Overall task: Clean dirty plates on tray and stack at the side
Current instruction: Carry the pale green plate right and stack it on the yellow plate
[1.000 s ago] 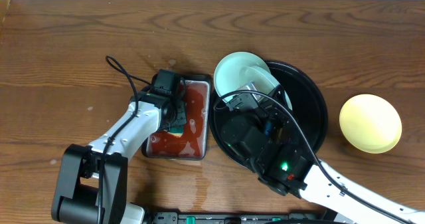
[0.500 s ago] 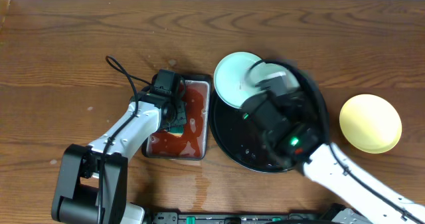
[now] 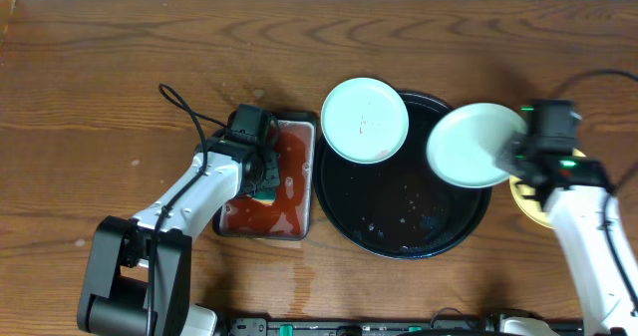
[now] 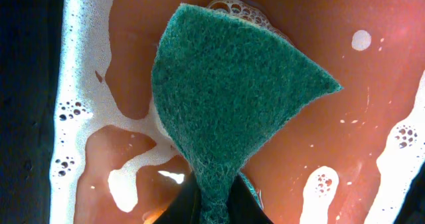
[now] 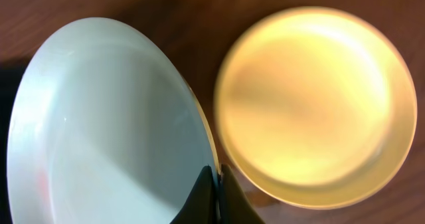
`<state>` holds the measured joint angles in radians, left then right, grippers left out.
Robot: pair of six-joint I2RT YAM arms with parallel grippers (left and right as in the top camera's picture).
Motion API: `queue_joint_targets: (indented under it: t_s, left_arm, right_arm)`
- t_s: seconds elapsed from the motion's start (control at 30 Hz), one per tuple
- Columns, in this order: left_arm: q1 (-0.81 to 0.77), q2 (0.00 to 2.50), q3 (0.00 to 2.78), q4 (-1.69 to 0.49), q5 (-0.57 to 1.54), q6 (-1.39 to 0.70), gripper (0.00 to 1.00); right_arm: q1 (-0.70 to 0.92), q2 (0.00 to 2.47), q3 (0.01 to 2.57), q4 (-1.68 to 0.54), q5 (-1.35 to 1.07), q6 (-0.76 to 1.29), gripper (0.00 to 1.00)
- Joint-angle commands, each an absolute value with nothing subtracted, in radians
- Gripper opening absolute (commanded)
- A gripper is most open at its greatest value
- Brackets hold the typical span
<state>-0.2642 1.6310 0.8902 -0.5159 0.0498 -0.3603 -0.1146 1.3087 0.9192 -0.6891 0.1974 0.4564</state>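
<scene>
Work on the left sat idle: my left gripper [image 4: 216, 207] was pinched shut on the green sponge [image 4: 232, 104], which lay in the foamy red liquid of the small rectangular tray [image 3: 299, 129]. Just right of it the mint-blue plate [image 3: 364, 120], a faint red smear at its centre, rested on the upper-left rim of the black tray [image 3: 399, 238], so I judged it not yet cleaned. Further right my right gripper [image 5: 214, 194] was clamped on the rim of the white plate [image 5: 99, 131], which hung tilted above the big tray's right edge. The yellow plate [image 5: 319, 104] lay on bare wood just beyond, partly under my arm in the overhead view. I read this as the stacking step. The next move called for carrying the white plate right until it was centred over the yellow one, then levelling, lowering and letting go. Room looked open there; the tray's raised rim and the yellow plate's near edge were what I had to clear.
</scene>
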Motion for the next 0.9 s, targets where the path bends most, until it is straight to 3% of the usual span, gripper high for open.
queue_joint_targets:
  t_s: [0.0, 0.33, 0.63, 0.77, 0.87]
  left_arm:
    - [-0.260, 1.646, 0.881, -0.514, 0.046, -0.340, 0.07]
    - [-0.260, 1.646, 0.881, -0.514, 0.046, -0.340, 0.08]
    - [-0.260, 1.646, 0.881, -0.514, 0.046, -0.340, 0.07]
    - [-0.260, 1.646, 0.881, -0.514, 0.046, -0.340, 0.07]
    - [-0.260, 1.646, 0.881, -0.514, 0.046, -0.340, 0.07]
  right_arm:
    - [-0.266, 1.308, 0.920, -0.701, -0.017, 0.513, 0.01]
    - [-0.649, 1.308, 0.761, -0.635, -0.069, 0.591, 0.01]
    - [-0.778, 1.308, 0.651, -0.548, -0.094, 0.635, 0.03]
    - [-0.778, 1.308, 0.644, -0.520, -0.103, 0.635, 0.41]
    - [-0.777, 1.308, 0.644, -0.492, -0.186, 0.631, 0.53]
